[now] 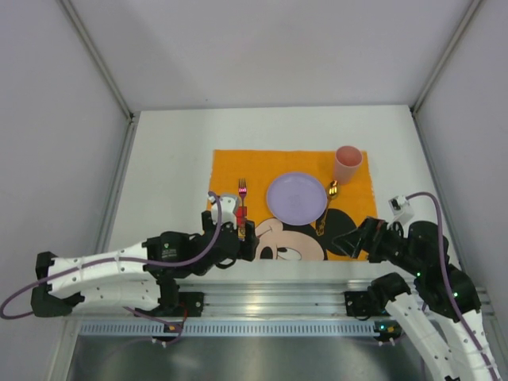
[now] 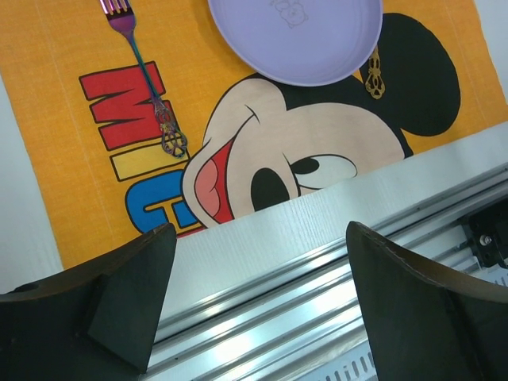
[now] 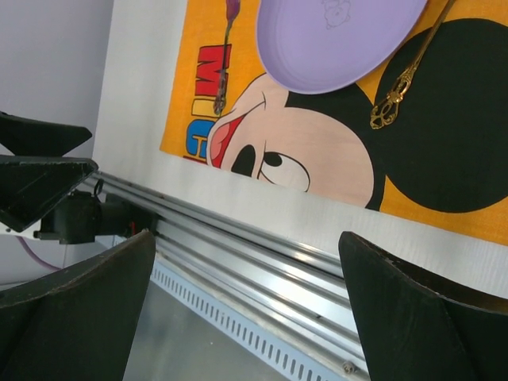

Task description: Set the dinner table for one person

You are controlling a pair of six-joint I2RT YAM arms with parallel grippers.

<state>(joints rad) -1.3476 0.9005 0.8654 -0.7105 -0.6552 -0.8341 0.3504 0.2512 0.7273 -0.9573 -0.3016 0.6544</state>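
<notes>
— Well, from above we see the plate (image 1: pixel 296 196), fork (image 1: pixel 242 194), spoon (image 1: pixel 329 198) and cup (image 1: pixel 348 163) laid on the placemat (image 1: pixel 230 163), on the dinner table (image 1: pixel 171 151).

— So the setting looks done to us. Left wrist?

— We see the left gripper (image 2: pixel 260 232) spread wide, empty, over the near rail (image 2: pixel 317 274).

— Right wrist shows us the right gripper (image 3: pixel 246 236) likewise wide, holding nothing; no step seems left.

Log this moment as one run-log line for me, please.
placemat: plate centre, fork left, spoon right, cup far-right | left gripper: open, empty | right gripper: open, empty
</notes>
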